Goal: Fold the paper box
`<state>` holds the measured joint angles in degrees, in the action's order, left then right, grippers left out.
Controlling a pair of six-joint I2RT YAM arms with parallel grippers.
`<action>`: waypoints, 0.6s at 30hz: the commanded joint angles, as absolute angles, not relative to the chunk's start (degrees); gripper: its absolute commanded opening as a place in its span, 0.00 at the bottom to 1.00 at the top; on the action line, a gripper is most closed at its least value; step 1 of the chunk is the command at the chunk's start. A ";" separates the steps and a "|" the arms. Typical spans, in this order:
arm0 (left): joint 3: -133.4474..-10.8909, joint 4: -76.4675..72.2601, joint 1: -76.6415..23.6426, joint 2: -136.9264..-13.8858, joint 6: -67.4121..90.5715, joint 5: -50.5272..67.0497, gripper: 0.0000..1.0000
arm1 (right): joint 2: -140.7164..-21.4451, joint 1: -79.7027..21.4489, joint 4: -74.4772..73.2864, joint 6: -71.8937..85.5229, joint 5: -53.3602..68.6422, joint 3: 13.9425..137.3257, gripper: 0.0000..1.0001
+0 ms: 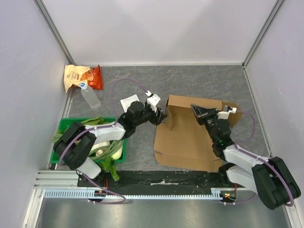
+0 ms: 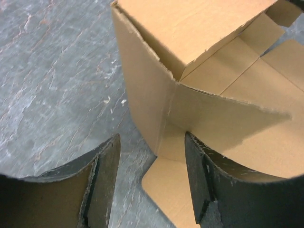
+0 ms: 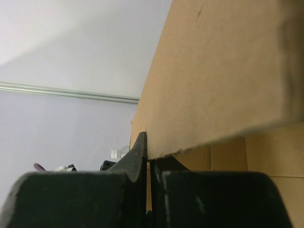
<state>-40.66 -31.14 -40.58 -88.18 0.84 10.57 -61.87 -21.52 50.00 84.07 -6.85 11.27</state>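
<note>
Parted, with nothing between its fingers (image 2: 102, 180), the left gripper (image 1: 162, 115) sits low at the left side of the paper box (image 1: 190, 137), just in front of the raised corner where the box's upright side wall meets its back wall. In the left wrist view this gripper (image 2: 152, 137) frames that corner of the paper box (image 2: 213, 118): the side wall stands upright with a ragged top edge, a rounded tab lies flat on the table (image 2: 52, 85) below it, and neither finger can be seen touching the cardboard. The right gripper (image 1: 195, 109) reaches in from the right, above the box's back wall, its fingers pressed together. The right wrist view shows this gripper (image 3: 146, 142) clamped on the lower edge of a cardboard panel of the paper box (image 3: 228, 71), a thin strip of cardboard showing between the two closed fingers. The box lies right of centre on the grey, stone-patterned table (image 1: 142, 80), between the two arms, with its base panel flat and a wide flap spread toward the arm bases. At the left stand a green crate (image 1: 64, 124) holding green vegetables (image 1: 108, 153), a clear plastic bottle (image 1: 90, 97), an orange-and-tan snack bag (image 1: 78, 77) in the far corner, and a small white card (image 1: 128, 101) beside the left arm.
</note>
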 commanded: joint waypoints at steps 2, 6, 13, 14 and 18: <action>-41.84 -45.59 -42.27 -94.03 -1.50 9.33 0.60 | -62.58 -21.53 46.85 83.41 -4.84 12.04 0.00; -40.95 -56.06 -44.11 -97.38 -0.79 5.72 0.49 | -63.02 -21.62 46.93 84.20 -4.48 12.22 0.00; -40.08 -65.80 -47.90 -101.51 -5.09 -6.83 0.44 | -62.93 -21.62 47.29 84.99 -4.57 11.51 0.00; -39.73 -66.96 -47.99 -101.95 -5.62 -7.81 0.38 | -62.76 -21.62 47.11 84.99 -4.57 11.69 0.00; -39.90 -70.75 -48.08 -104.41 -8.26 -8.79 0.48 | -62.58 -21.62 45.71 84.46 -4.40 12.74 0.00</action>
<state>-39.66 -59.35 -47.79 -102.72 -2.83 -4.01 -62.35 -21.26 50.00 86.13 -6.33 11.42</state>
